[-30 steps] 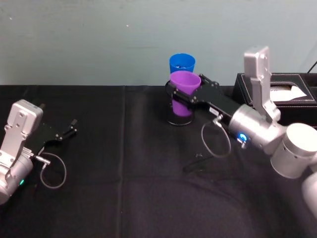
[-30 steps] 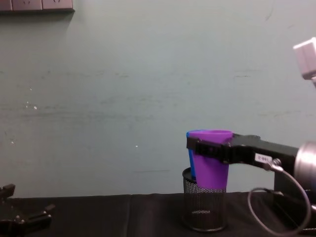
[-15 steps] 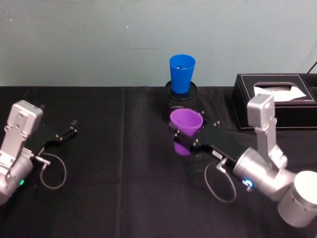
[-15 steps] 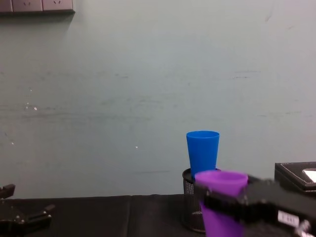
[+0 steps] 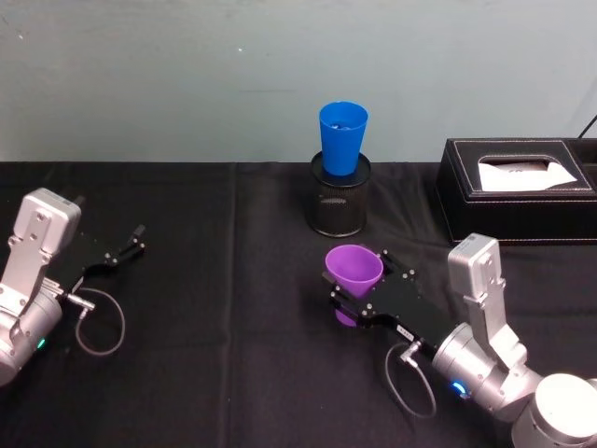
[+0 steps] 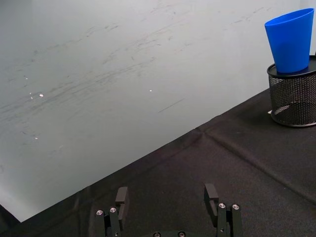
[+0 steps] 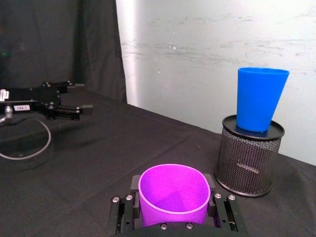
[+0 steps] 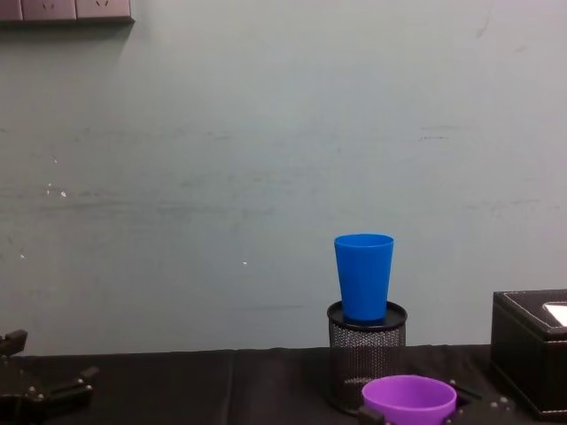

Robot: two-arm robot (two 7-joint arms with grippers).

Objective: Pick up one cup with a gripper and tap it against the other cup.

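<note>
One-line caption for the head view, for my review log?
Right end effector holds the purple cup near the table, apart from the blue cup standing on the mesh holder.

Even, soft indoor light, no hard shadows

The pale wall (image 8: 221, 177) is evenly lit and shows faint scuffs; the black tablecloth (image 5: 224, 355) swallows detail and shadow. The blue cup (image 7: 260, 98) and purple cup (image 7: 173, 195) look sharp and saturated, without glare.
</note>
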